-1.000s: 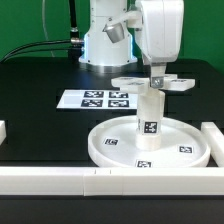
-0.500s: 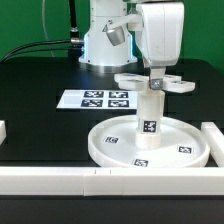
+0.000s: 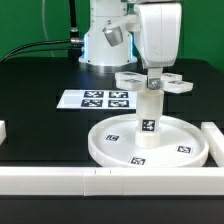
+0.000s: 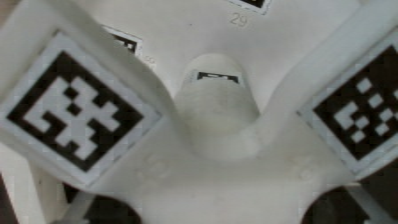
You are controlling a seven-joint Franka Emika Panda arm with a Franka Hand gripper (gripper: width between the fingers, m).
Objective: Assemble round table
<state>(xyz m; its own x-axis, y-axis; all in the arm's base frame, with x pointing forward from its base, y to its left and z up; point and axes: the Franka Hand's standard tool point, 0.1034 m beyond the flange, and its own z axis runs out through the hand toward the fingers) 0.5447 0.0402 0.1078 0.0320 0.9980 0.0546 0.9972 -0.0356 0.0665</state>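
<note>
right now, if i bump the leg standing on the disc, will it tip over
Probably not, as the gripper holds it; the leg stands upright on the disc, taller than wide. The cross-shaped foot on top likely makes it top-heavy. It looks like rigid plastic, so no flexing.

The foot (image 4: 205, 135) overfills the wrist view, its tags (image 4: 75, 100) cut at the edges, and in the exterior view the gripper (image 3: 153, 77) has jaws too small to judge.
</note>
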